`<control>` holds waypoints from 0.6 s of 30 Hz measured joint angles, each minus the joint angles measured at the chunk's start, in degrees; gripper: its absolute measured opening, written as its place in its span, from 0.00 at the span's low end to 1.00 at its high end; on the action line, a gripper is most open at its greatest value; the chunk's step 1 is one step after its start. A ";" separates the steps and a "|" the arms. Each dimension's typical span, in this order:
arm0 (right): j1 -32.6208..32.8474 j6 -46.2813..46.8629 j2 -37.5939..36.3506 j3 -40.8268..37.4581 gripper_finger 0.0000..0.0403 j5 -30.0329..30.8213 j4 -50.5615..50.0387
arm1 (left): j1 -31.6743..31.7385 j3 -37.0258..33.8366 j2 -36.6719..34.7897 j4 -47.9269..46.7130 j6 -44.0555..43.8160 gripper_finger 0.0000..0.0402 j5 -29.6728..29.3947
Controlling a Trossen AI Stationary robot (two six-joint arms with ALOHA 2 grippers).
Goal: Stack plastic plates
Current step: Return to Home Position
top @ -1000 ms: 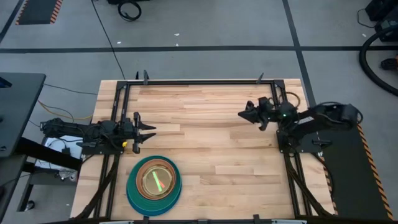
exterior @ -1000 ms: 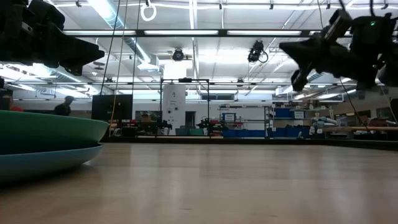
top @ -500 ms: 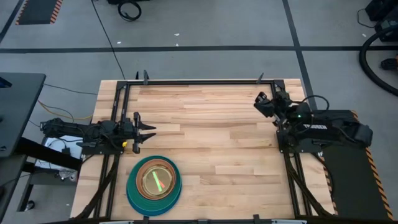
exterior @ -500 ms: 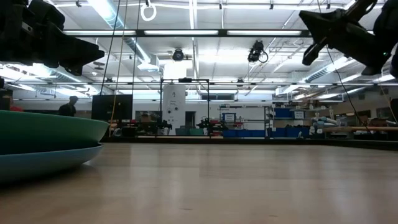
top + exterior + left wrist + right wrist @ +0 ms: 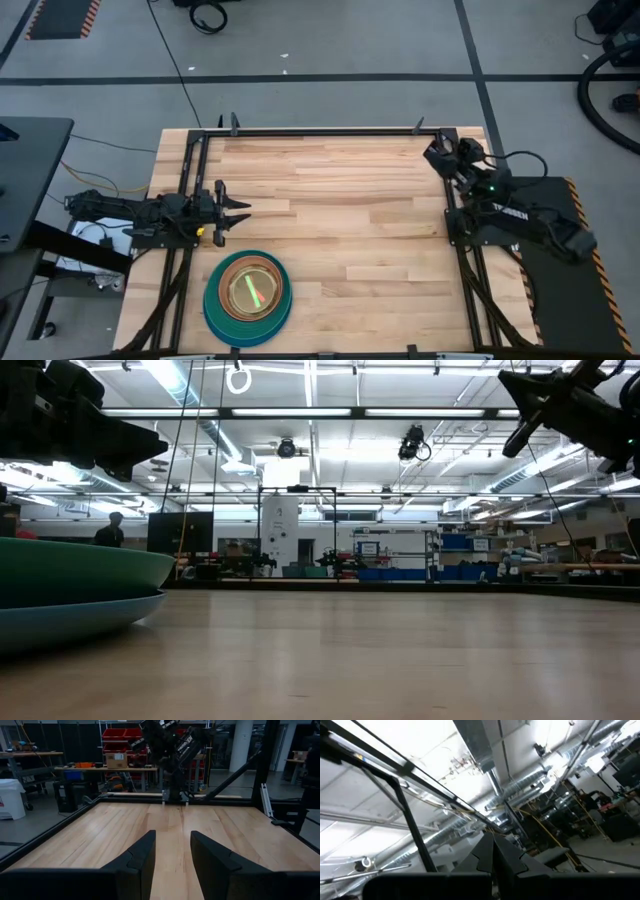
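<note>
Looking across the pale wooden table [image 5: 340,230], I find the nested stack of round plastic plates [image 5: 247,296] near the left gripper [image 5: 237,207], widest blue lowest, presumably for steadiness. Its fingers sit apart; the right gripper [image 5: 437,157], tucked clear, has them together.

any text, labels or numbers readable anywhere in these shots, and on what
No text can be read anywhere.
White lettering on the right arm, left wrist view: too blurred to read.
Label on the cardboard box on the bench beyond the table: too small to read.
</note>
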 joint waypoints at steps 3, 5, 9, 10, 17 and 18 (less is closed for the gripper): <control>0.82 -0.12 -1.78 0.60 0.03 0.64 0.05 | 0.00 0.00 0.00 0.00 0.00 0.32 0.00; 2.53 -2.09 -2.12 0.60 0.03 1.88 -0.70 | 0.00 0.00 0.01 0.00 0.00 0.32 0.00; 7.74 -7.73 -2.09 0.60 0.03 5.45 -8.67 | 0.00 0.00 0.00 0.00 0.00 0.32 0.00; 9.34 -9.62 -2.09 0.60 0.03 6.39 -11.10 | 0.00 0.00 0.00 0.00 0.00 0.32 0.00; 21.80 -25.07 -2.01 0.60 0.03 18.40 -19.11 | 0.00 0.00 0.01 0.00 0.00 0.32 0.00; 24.02 -26.88 -1.89 0.60 0.03 21.42 -20.38 | 0.00 0.00 0.00 0.00 0.00 0.32 0.00</control>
